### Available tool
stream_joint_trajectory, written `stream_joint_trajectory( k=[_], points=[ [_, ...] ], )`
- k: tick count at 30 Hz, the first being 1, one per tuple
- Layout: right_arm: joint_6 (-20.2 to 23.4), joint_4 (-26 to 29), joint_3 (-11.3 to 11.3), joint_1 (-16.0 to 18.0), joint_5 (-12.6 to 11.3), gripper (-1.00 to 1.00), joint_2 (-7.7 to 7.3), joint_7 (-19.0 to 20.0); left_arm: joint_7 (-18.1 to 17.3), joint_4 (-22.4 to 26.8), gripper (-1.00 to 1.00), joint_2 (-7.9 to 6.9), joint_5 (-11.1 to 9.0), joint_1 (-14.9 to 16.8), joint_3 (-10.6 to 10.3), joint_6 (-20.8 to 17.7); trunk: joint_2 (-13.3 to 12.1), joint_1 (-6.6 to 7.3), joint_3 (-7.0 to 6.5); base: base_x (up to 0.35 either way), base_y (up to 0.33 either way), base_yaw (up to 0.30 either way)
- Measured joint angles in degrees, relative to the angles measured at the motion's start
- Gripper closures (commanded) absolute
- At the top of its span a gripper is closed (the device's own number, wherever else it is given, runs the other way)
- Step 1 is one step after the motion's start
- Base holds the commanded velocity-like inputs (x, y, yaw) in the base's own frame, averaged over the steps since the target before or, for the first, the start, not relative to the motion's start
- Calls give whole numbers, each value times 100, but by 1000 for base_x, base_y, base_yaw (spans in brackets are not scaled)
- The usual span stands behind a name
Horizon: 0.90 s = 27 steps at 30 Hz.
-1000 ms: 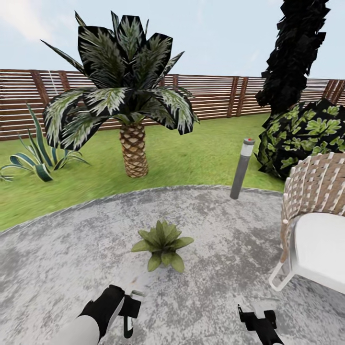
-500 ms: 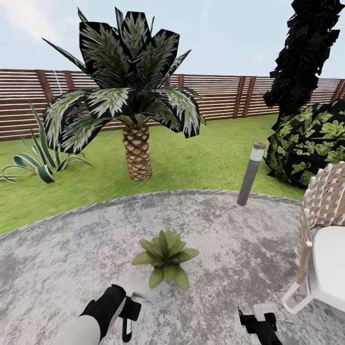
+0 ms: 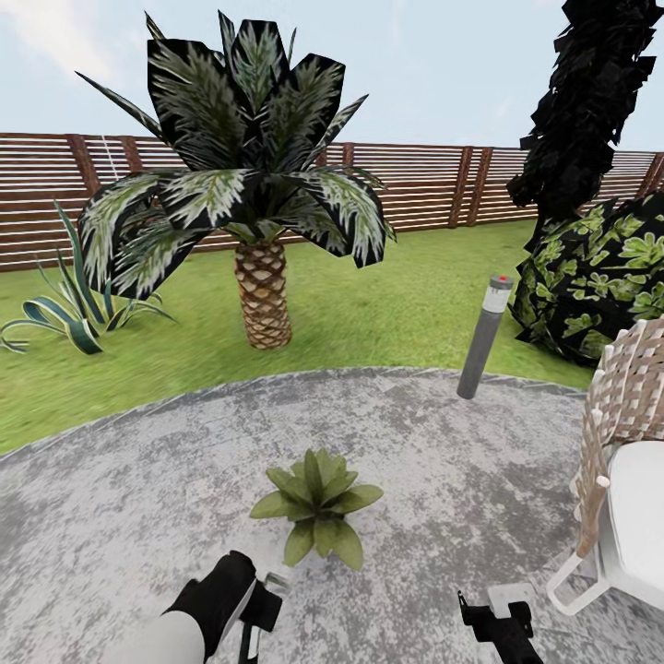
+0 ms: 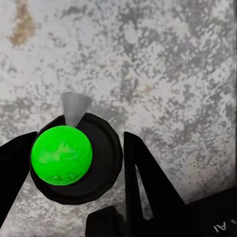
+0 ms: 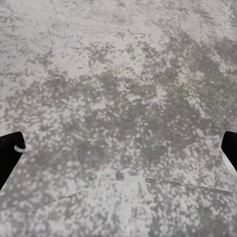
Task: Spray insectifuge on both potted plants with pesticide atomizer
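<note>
The fence (image 3: 415,189) of brown slats runs across the back of the garden, with the lawn (image 3: 369,304) in front of it and the round mottled grey patio (image 3: 138,480) nearest the robot. A big palm (image 3: 249,184) with a scaly trunk stands on the grass just past the patio edge, and a tall dark tree (image 3: 586,101) rises at the right above a leafy bush (image 3: 599,277). A spiky striped plant (image 3: 69,309) sits on the lawn at the left. At the right edge is a woven chair (image 3: 627,443) with a white seat, standing on the paving. A grey post lamp (image 3: 485,337) with a red top stands tilted at the patio's far rim, between the palm and the bush. One potted plant (image 3: 318,503), a low rosette of broad green leaves, sits on the patio near the middle, just ahead of both arms; its pot is hidden under the leaves. The left gripper (image 4: 79,163) is low at the view's left, close to the plant, and its dark fingers (image 4: 143,182) pinch the atomizer (image 4: 74,158), seen from the left wrist as a dark round body with a bright green cap and a small grey nozzle, held above bare paving. The right gripper (image 5: 118,148) hovers over bare paving with its fingers spread wide and nothing between them.
</note>
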State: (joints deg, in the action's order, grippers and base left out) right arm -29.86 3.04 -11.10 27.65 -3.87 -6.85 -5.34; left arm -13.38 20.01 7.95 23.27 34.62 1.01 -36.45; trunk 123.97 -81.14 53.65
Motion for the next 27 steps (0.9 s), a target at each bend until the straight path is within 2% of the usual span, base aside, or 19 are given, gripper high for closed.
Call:
stream_joint_trajectory(
  k=[8,16,19,23,27],
  points=[
    [1,-2,0,1,2,-100,0,-1,17,197,100,-4,14,-8,-7,-23,0,-2,0,-53,-214,0],
    [3,-1,1,-4,-4,-100,1,3,20,204,100,8,-23,35,-10,-37,0,0,0,-17,-19,86],
    [3,4,0,-7,-3,-100,0,0,18,254,100,32,-81,289,-3,-368,0,0,-1,0,0,20],
    [3,1,0,-8,-3,-100,0,0,13,298,100,43,-226,700,2,-1093,0,0,-1,0,0,3],
    [3,2,0,-8,-3,-100,0,1,16,292,100,54,-252,737,6,-1260,0,0,0,0,0,0]
  ],
)
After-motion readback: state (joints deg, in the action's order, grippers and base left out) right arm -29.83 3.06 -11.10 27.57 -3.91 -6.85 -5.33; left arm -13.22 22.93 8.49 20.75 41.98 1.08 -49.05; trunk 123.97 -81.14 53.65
